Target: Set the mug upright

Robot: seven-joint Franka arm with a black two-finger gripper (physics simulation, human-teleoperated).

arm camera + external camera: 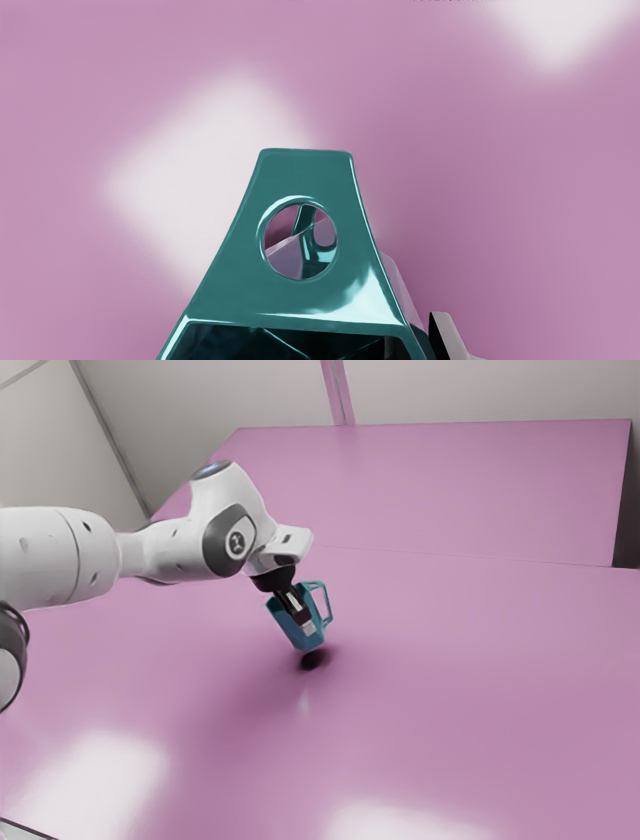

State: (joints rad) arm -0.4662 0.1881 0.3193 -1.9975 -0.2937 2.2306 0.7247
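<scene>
Near glare: pale, soft-edged patches (100,780) along the near part of the glossy pink tabletop (450,660).
Franka arm: white with dark joint rings (180,550); enters from the exterior view's left, bends down at the wrist toward the mug.
Gripper: black, two-finger (307,626); slants down toward the exterior view's right, over the mug's side.
Fingers: closed on the mug, gripping by the sides; in the wrist view, pale pad and dark edge of one finger (450,335) right beside the outer wall; grip on the opposite side hidden, contact there not directly readable.
Teal mug: glossy, angular (287,626); held tilted just above the tabletop, not upright; opening up toward the hand and the exterior view's left, base down. Dark interior visible in the wrist view.
Handle: angular loop (329,605), on the exterior view's right side of the mug. In the wrist view, broad tapering face (305,175) beyond the rim, pierced by a round hole; teal struts visible through it.
Shadow: small, dark (316,659), on the tabletop right below the base.
Far pink panel: flat, broad (430,490), beyond a thin seam.
Back wall: pale grey (200,390), crossed by a narrow pink strip (340,395).
</scene>
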